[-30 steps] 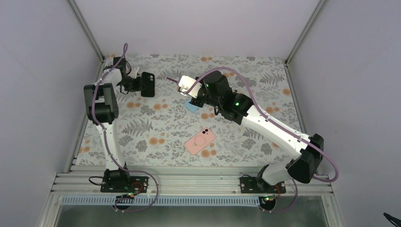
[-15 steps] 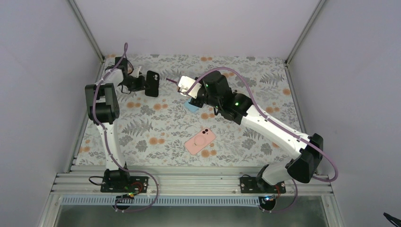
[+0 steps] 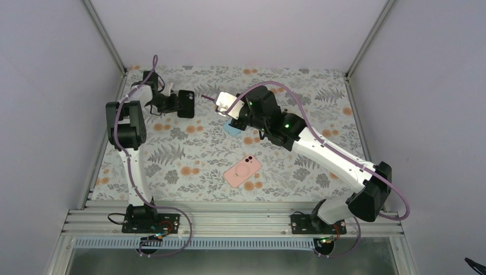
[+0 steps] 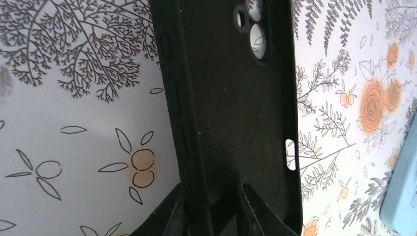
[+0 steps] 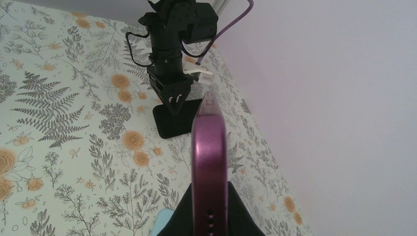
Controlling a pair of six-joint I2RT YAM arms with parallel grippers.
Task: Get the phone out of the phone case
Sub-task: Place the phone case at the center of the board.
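The right arm (image 3: 321, 152) folds at its elbow near the desk's (image 3: 172, 154) right edge. From there it stretches diagonally toward the far centre, wrist levelled and pointing left. Its end effector (image 5: 209, 209) is clamped on the purple phone (image 5: 209, 147), which is held edge-on above the floral surface, out of any case.

The left arm (image 3: 129, 154) rises along the left side, bends at a high elbow and reaches to the far-left corner, wrist turned toward the centre. Its end effector (image 4: 212, 196) stands narrow, one finger outside and one inside the side wall of the empty black case (image 4: 236, 98). They are opening, not pinching it. The case's camera cutout faces away from the fingers.

A light blue case (image 3: 231, 129) lies under the right wrist. A pink phone-shaped piece (image 3: 242, 171) lies flat nearer the bases, well apart from both end effectors.
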